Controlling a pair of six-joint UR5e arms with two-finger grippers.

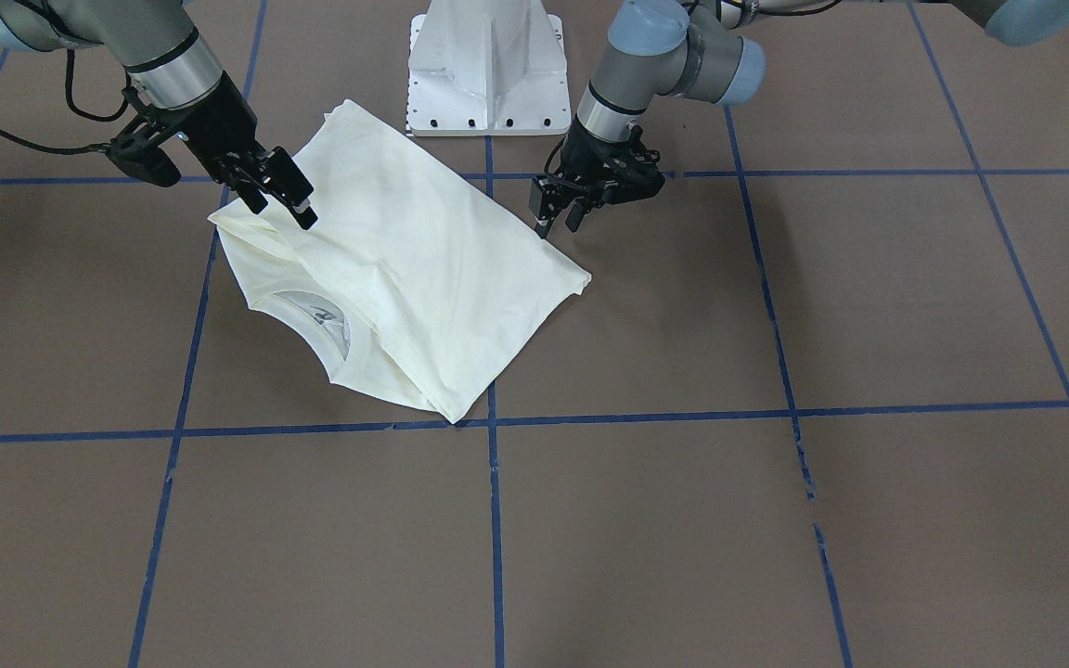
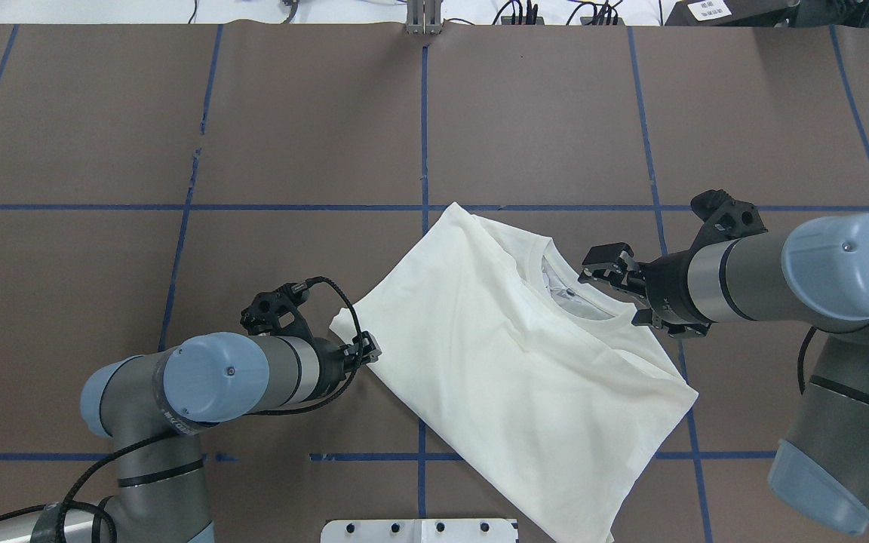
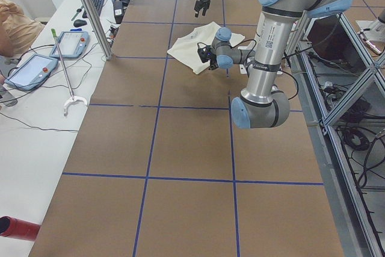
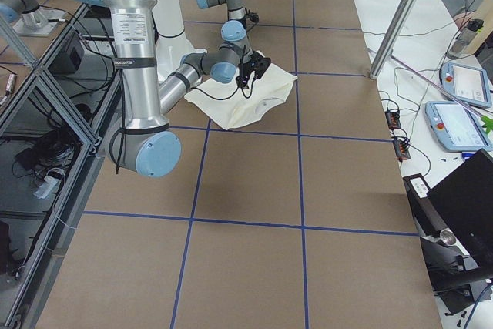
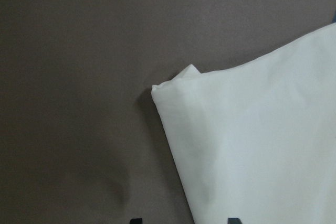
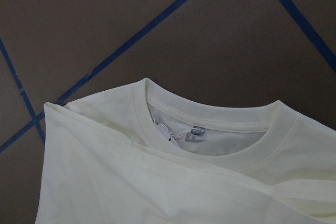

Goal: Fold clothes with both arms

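Observation:
The cream-white T-shirt (image 1: 423, 278) (image 2: 510, 369) lies folded and slanted on the brown table. Its ribbed neck (image 1: 312, 320) (image 2: 566, 290) (image 6: 210, 129) and inner label show; the print is hidden. My left gripper (image 1: 560, 218) (image 2: 369, 351) is open and empty, just beside the shirt's folded corner, which shows in the left wrist view (image 5: 173, 82). My right gripper (image 1: 286, 209) (image 2: 615, 290) is open and empty, hovering over the shoulder edge next to the neck. The shirt also shows in the side views (image 3: 198, 49) (image 4: 246, 102).
The white pedestal base (image 1: 483, 65) (image 2: 419, 530) stands just behind the shirt. Blue tape lines (image 1: 495, 520) grid the brown table. Teach pendants (image 3: 30, 70) (image 4: 462, 125) and cables lie on the white side table. A metal post (image 3: 90, 10) stands at the table's edge.

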